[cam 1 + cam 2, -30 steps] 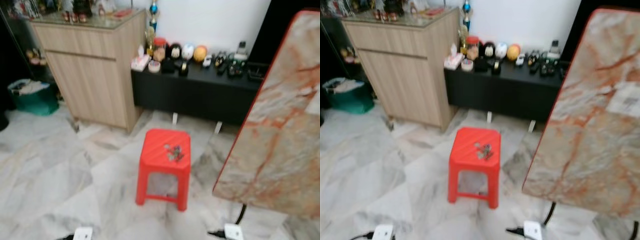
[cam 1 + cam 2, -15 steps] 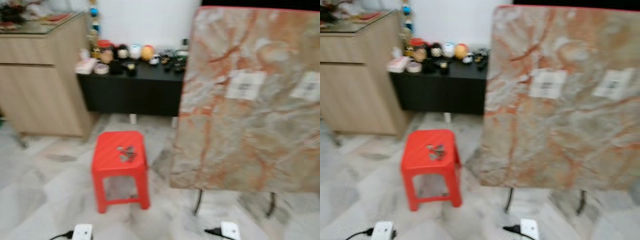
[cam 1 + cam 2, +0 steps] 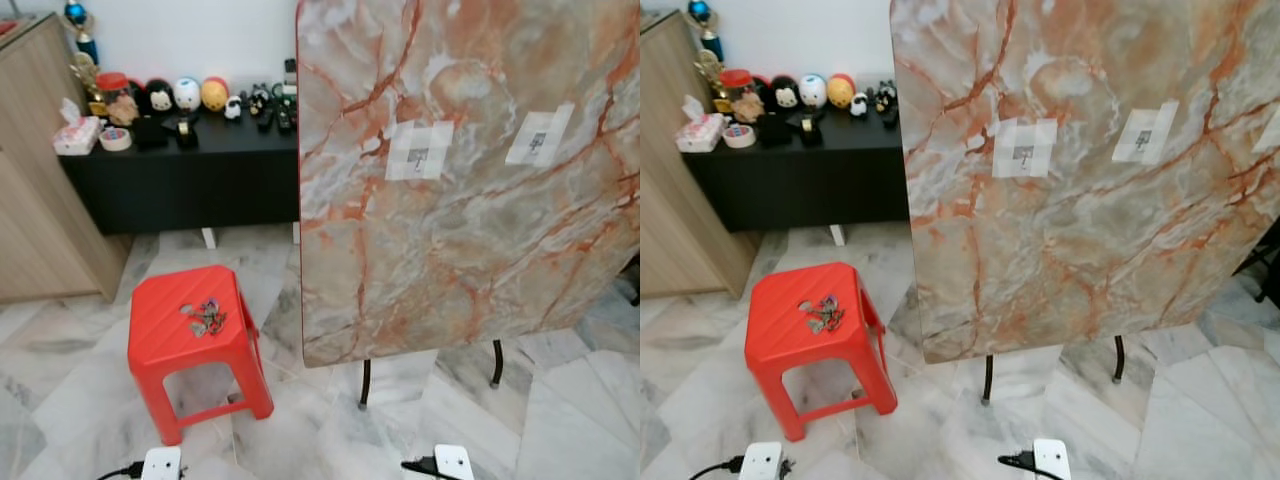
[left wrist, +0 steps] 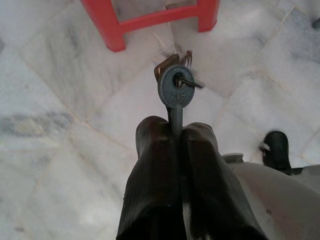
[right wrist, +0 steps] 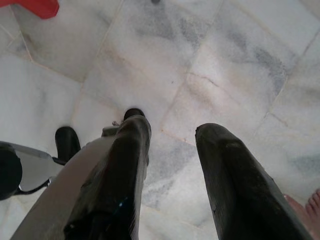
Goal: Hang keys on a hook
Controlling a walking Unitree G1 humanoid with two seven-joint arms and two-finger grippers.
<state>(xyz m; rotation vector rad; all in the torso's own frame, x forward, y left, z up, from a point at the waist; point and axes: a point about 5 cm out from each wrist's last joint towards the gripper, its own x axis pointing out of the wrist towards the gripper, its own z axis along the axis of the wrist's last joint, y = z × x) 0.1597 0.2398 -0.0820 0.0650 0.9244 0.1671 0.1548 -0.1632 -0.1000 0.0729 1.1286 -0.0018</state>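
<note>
Keys (image 4: 174, 87) sit pinched between my left fingers (image 4: 150, 165), a round grey key head and a brass one poking out past the tips, above the marble floor (image 4: 60, 100). A second bunch of keys (image 3: 204, 316) lies near the middle of the red stool (image 3: 150, 345) at the left of the scene. My right fingers (image 5: 225, 165) are spread wide with nothing between them, hanging over bare floor. Right of the stool, a tilted marble-patterned tabletop (image 3: 460, 260) stands on thin black legs, its red left edge close to the stool's right edge. Farther back a black worktop (image 3: 190, 175) carries small figurines along the wall. Open floor lies between me and the stool.
</note>
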